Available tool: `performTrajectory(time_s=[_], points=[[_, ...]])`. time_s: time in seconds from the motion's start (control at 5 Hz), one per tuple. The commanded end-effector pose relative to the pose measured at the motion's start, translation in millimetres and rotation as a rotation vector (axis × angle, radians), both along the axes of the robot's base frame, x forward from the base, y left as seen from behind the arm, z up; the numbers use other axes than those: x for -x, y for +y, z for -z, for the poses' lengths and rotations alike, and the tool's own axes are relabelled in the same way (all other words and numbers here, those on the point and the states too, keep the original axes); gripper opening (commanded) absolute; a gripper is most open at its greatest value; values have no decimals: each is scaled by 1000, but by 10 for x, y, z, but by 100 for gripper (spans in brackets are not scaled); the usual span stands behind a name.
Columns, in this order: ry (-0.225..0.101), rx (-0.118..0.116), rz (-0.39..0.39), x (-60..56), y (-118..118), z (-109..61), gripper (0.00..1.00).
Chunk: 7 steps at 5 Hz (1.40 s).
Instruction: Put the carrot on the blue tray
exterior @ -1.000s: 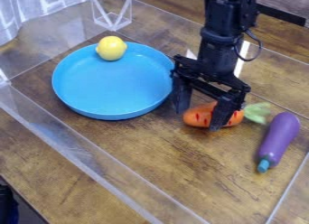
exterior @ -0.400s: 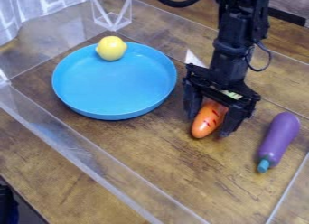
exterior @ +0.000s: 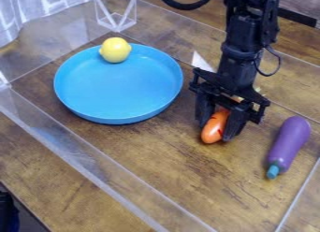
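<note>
Gripper point(exterior: 223, 123) straddles carrot point(exterior: 215, 129), jaws part-closed (grip unconfirmed); squeeze firm, lift clear of tabletop point(exterior: 150, 166) w/o slip, blue tray point(exterior: 88, 95) to its left.

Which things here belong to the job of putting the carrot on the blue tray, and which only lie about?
For the job: carrot, blue tray, gripper.
Lying about: yellow lemon on the tray, purple eggplant on the table.

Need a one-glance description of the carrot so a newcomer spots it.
Start at the big round blue tray. Just right of it the black gripper points straight down, with the carrot between its fingers. It's small and orange, unlike the purple eggplant further right.
</note>
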<state>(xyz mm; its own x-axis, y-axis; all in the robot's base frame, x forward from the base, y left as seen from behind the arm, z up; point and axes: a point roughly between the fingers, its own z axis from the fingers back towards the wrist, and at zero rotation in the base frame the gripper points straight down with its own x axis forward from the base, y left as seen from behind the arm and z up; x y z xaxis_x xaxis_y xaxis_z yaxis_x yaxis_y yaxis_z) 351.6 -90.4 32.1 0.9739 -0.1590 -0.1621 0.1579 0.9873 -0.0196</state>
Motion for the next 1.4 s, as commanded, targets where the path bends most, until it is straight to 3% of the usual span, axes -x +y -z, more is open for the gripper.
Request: performTrajectory(time_s=[0.0, 1.2], points=[[-63, 9, 26, -71, -77, -233, 0], [-73, -8, 59, 10, -44, -521, 0]])
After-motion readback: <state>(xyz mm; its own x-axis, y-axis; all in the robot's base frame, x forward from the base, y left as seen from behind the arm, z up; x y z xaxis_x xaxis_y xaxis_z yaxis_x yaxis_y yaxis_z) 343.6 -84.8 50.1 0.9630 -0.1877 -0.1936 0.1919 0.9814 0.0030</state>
